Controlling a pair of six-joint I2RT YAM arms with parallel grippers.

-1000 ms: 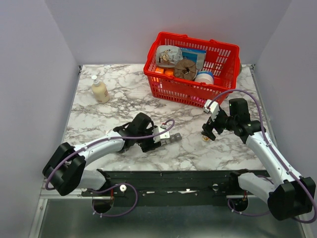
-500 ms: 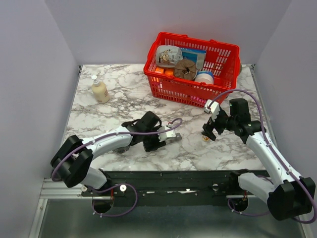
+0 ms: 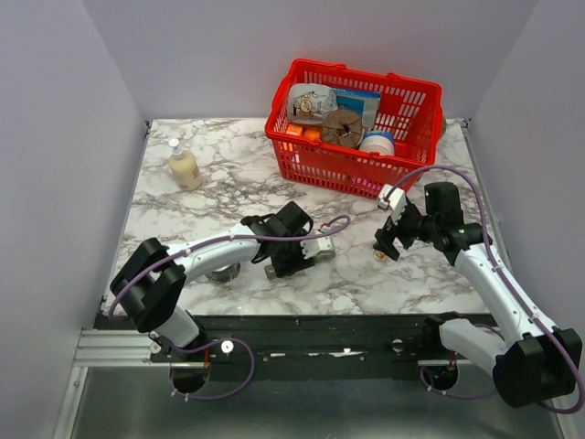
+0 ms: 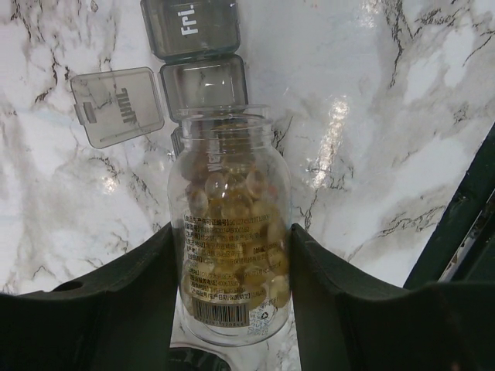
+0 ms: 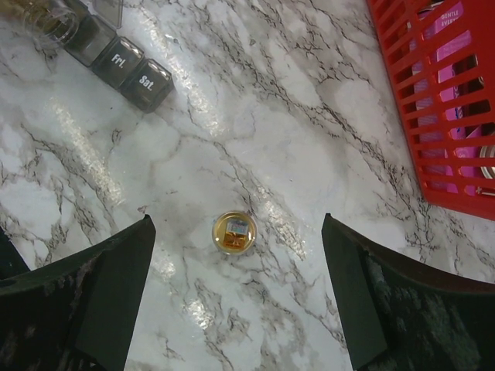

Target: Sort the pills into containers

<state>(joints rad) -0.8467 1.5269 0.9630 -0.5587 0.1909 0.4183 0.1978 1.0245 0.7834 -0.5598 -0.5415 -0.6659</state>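
Note:
My left gripper [image 3: 304, 257] is shut on a small clear bottle [image 4: 229, 232] full of tan-brown pills [image 4: 232, 193]. The bottle lies tilted, its mouth over the dark grey pill organiser [image 4: 203, 81]. One compartment there is open, its lid [image 4: 116, 104] flipped aside next to the shut "Fri" one [image 4: 189, 27]. The organiser also shows in the right wrist view [image 5: 128, 62] and, partly hidden by the left gripper, in the top view [image 3: 323, 251]. My right gripper [image 3: 385, 243] is open and empty, hovering over a small round gold cap [image 5: 234, 231] lying on the marble.
A red mesh basket [image 3: 338, 169] with several items stands at the back right, close behind the right gripper. A cream pump bottle [image 3: 184, 166] stands at the back left. A black rail [image 3: 320, 334] runs along the near table edge.
My left arm has shifted slightly to the right with the bottle, keeping it over the organiser. The right arm and the gold cap have not moved.

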